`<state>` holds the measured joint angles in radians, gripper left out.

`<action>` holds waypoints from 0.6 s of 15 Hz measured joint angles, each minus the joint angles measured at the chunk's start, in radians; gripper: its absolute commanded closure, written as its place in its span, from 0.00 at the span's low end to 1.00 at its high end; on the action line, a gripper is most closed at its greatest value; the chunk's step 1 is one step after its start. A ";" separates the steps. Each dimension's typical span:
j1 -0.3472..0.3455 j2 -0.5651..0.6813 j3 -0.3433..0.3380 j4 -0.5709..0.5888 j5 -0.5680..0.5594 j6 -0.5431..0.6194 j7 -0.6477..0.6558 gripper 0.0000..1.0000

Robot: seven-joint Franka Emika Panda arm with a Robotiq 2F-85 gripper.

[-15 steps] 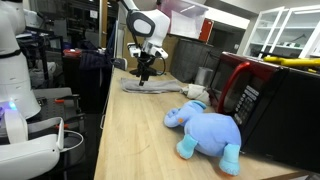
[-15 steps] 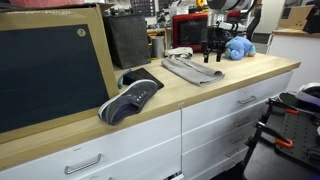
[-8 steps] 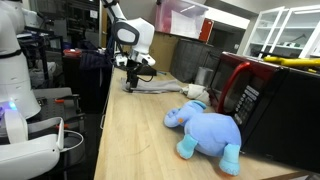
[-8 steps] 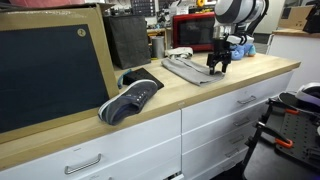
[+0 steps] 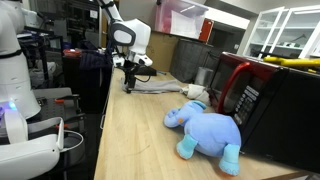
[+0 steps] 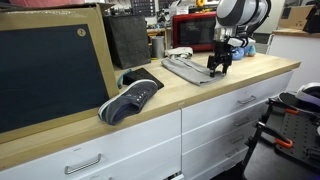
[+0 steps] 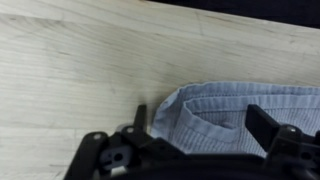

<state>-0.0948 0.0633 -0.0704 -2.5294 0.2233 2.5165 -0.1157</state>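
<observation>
A folded grey-blue ribbed cloth lies on the wooden counter, seen in both exterior views. My gripper hangs low over the cloth's end near the counter's edge, also in an exterior view. In the wrist view the cloth's rounded folded end lies between my two spread fingers. The gripper is open and holds nothing. Whether the fingertips touch the cloth or counter cannot be told.
A blue plush elephant lies on the counter beside a red-and-black microwave. A dark sneaker rests in front of a framed chalkboard. White drawers sit under the counter. A white machine stands beyond the counter's edge.
Over the last second my gripper moved from above the cloth's middle to its end by the counter's edge and came lower. It has barely moved in the last half second.
</observation>
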 measured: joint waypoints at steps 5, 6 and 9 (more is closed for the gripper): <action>0.001 0.001 0.001 -0.002 0.001 0.039 0.056 0.58; 0.001 0.002 0.001 -0.002 0.001 0.046 0.068 0.64; 0.003 0.000 0.003 -0.001 0.003 0.058 0.089 0.85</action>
<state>-0.0917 0.0629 -0.0670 -2.5302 0.2259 2.5744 -0.0269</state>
